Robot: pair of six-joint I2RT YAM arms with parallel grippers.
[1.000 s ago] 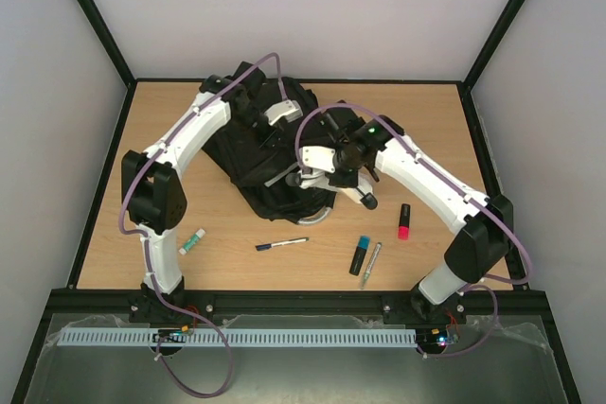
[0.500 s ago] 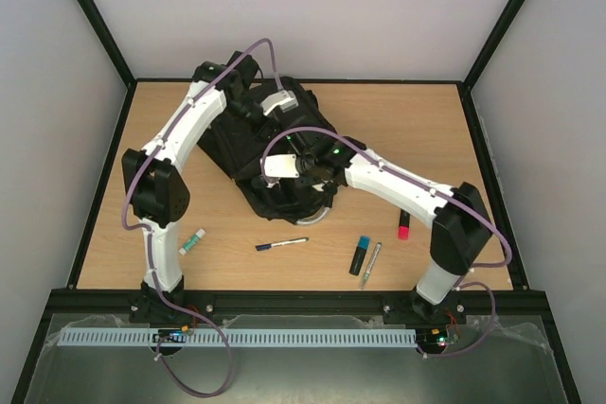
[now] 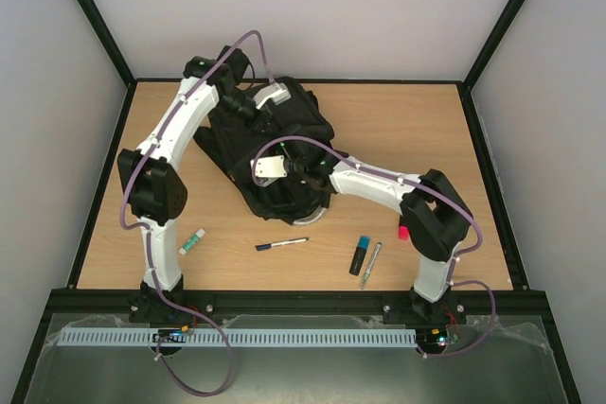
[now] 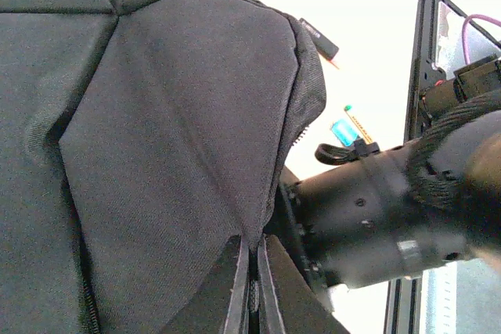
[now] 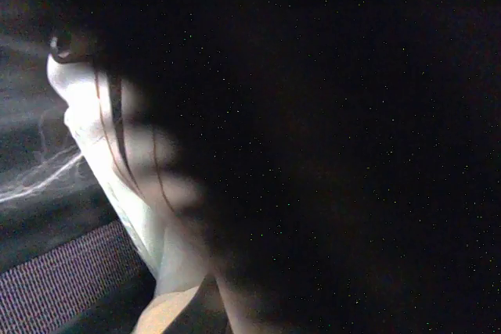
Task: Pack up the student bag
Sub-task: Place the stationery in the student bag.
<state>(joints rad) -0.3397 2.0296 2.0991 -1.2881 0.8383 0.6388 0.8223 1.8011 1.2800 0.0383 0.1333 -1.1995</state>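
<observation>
The student bag (image 3: 284, 144) is a large black backpack lying at the table's middle back. My left gripper (image 3: 254, 107) is at its far top edge. In the left wrist view the fingers (image 4: 237, 287) are shut on a fold of the bag's black fabric (image 4: 156, 154), holding it up. My right gripper (image 3: 266, 173) is pushed into the bag's opening from the right, its fingertips hidden. The right wrist view is almost all dark, with a pale shape (image 5: 102, 138) at the left. I cannot tell whether that gripper holds anything.
On the table in front of the bag lie a green-and-white glue stick (image 3: 192, 241), a black pen (image 3: 281, 244), a blue highlighter (image 3: 361, 254), a silver pen (image 3: 370, 264) and a pink highlighter (image 3: 403, 231) beside the right arm's elbow. A black frame edges the table.
My right arm has swung left and gone down into the bag's opening. My left gripper has pulled the bag's top edge back and to the left.
</observation>
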